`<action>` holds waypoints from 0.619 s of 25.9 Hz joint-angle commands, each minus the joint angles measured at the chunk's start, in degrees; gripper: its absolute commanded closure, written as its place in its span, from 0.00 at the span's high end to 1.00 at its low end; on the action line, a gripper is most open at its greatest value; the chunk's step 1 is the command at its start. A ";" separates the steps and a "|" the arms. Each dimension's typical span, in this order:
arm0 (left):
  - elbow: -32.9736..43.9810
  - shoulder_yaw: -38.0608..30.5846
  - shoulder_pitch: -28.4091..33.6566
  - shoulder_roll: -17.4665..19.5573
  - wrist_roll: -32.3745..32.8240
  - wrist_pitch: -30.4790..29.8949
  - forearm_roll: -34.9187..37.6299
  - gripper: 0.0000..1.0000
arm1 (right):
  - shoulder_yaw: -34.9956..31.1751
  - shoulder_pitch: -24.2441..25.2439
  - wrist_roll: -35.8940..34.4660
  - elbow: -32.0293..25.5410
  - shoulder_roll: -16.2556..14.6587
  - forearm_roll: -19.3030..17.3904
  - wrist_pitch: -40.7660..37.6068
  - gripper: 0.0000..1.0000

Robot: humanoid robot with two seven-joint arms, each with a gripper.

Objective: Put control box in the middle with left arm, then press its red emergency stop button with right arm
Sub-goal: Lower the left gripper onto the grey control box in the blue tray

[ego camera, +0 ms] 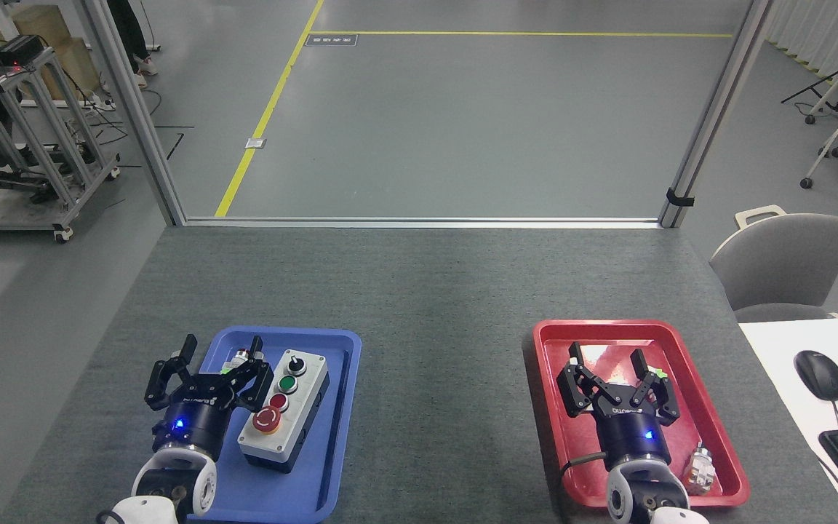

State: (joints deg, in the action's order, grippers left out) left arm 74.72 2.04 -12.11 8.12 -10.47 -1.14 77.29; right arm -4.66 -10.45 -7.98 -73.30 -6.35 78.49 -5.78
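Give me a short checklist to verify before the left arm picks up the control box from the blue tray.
1. Control box lies in the blue tray: ok.
2. Left gripper open: ok.
3. Left gripper around the box: not ok, it is beside it.
4. Middle of the table free for placing: ok.
5. Red emergency stop button facing up: ok.
6. Right gripper away from the box, over the red tray: ok.

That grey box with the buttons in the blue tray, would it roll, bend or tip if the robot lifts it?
The control box looks stiff: a hard rectangular case, so it should not bend. Its flat sides and base make rolling unlikely. It is long, so gripped near one end it might tilt. The blue tray has a raised rim it must clear.
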 commanded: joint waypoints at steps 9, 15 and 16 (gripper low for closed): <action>6.05 -0.10 2.71 0.15 0.01 -0.97 -4.26 0.99 | 0.00 -0.18 -0.01 0.00 0.02 0.00 -0.02 1.00; 12.74 1.83 13.87 0.67 -3.95 -8.00 -1.45 0.99 | 0.00 -0.27 -0.01 0.00 0.02 0.00 -0.02 1.00; 12.65 2.88 14.48 0.76 -4.65 -8.71 0.93 0.99 | 0.00 -0.27 -0.01 0.00 -0.07 0.00 -0.02 1.00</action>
State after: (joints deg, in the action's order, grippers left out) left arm 85.68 3.16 -1.46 8.67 -13.07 -7.34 74.77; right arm -4.66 -10.70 -8.01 -73.30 -6.33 78.49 -5.80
